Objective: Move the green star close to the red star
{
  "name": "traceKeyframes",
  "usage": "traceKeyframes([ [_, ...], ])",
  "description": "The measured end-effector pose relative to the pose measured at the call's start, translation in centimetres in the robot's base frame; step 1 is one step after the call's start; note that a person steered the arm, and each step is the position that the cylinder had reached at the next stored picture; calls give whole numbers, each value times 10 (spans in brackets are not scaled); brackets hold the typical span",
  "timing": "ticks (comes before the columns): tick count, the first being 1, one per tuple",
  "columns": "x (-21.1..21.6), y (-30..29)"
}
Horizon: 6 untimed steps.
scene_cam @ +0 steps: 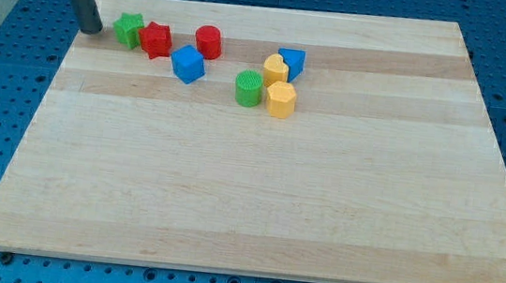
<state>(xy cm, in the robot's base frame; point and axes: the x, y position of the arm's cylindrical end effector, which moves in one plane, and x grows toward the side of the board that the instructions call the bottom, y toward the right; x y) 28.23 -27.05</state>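
The green star (129,30) sits near the board's top left corner, touching the left side of the red star (156,39). My tip (90,28) rests on the board just left of the green star, a short gap away from it. The rod rises from the tip toward the view's top left.
A blue cube (188,64) lies right of the red star, a red cylinder (208,42) above it. Further right are a green cylinder (249,89), two yellow blocks (279,98) (275,68) and a blue triangular block (292,63). The wooden board (256,198) lies on a blue surface.
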Motion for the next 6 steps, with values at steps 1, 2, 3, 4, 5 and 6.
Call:
traceKeyframes([
  [1,1,29],
  [2,1,46],
  [3,1,51],
  [4,-10,53],
  [5,-24,53],
  [6,-24,62],
])
